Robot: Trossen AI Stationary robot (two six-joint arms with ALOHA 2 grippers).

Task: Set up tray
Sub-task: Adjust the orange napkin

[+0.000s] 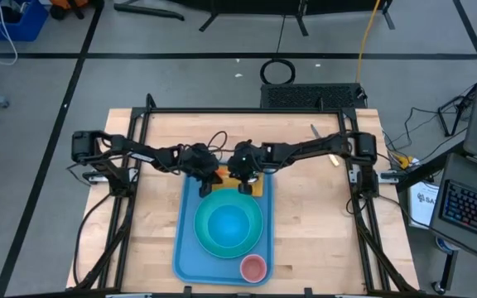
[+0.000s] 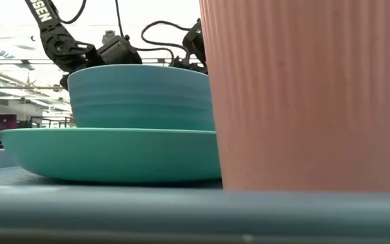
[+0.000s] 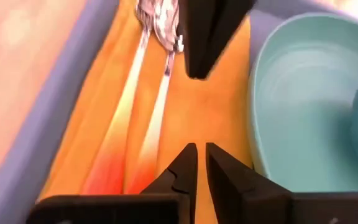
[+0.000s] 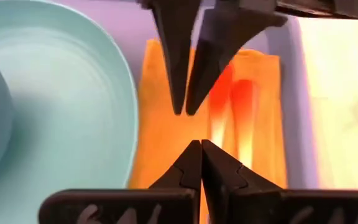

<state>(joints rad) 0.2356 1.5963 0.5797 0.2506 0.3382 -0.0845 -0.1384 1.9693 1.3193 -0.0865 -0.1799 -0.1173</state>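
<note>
Both grippers over napkin (image 4: 166, 134) | left gripper (image 3: 201, 155) slightly parted, right gripper (image 4: 201, 146) together | tray (image 1: 185, 248) nearly set (cutlery (image 3: 157, 25) on the napkin)

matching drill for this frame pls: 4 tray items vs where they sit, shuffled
Things:
1. pink cup
2. blue bowl
3. orange napkin
4. turquoise plate

Places:
A. inside the plate
B. near corner of the tray
C. far end of the tray, under both grippers
D. middle of the tray, under the bowl

Pairs: 1-B, 2-A, 3-C, 4-D
</note>
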